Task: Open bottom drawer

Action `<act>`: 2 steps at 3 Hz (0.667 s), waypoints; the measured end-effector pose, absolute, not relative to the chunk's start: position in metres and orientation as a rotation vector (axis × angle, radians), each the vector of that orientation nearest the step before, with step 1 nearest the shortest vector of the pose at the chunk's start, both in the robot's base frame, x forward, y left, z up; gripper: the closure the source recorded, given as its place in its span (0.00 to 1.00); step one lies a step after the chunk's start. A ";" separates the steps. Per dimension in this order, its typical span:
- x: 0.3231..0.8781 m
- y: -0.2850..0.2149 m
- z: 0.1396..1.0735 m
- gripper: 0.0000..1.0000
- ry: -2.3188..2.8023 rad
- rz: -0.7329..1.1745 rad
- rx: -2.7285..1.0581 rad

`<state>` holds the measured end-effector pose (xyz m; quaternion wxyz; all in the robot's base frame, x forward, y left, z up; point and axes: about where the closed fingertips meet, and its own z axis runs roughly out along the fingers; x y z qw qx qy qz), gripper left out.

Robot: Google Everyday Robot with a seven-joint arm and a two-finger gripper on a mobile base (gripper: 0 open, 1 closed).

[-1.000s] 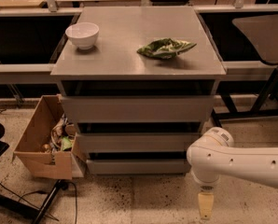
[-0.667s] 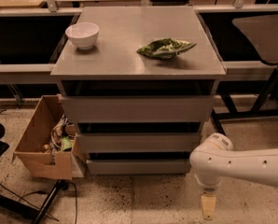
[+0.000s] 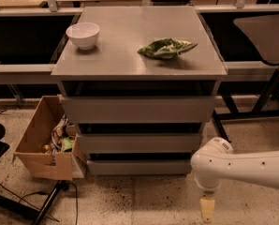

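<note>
- Down at the foot of the grey cabinet (image 3: 130, 55) sits the bottom drawer (image 3: 139, 167), the slimmest of its three fronts; it looks pushed in, roughly in line with the fronts above it
- Above it on the cabinet come the mid-height drawer front (image 3: 139, 143) and then the tallest drawer front (image 3: 137, 109), each with a dark gap over it
- The white arm (image 3: 245, 167) reaches in from the right of the cabinet, its rounded joint just beside the cabinet's lower right corner
- The gripper (image 3: 206, 209) hangs below that joint, pointing at the floor, to the right of the cabinet's base and apart from the bottom drawer; whether its fingers are apart or together I cannot tell
- On the cabinet's top, a white bowl (image 3: 83, 34) stands at the left and a crumpled green bag (image 3: 166, 48) lies right of centre
- An open cardboard box (image 3: 39, 146) of clutter stands against the cabinet's left side
</note>
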<state>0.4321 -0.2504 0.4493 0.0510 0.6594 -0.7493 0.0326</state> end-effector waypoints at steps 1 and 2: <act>0.454 -0.230 0.412 0.00 -2.322 -0.029 2.125; 0.490 -0.189 0.358 0.00 -2.257 -0.117 2.318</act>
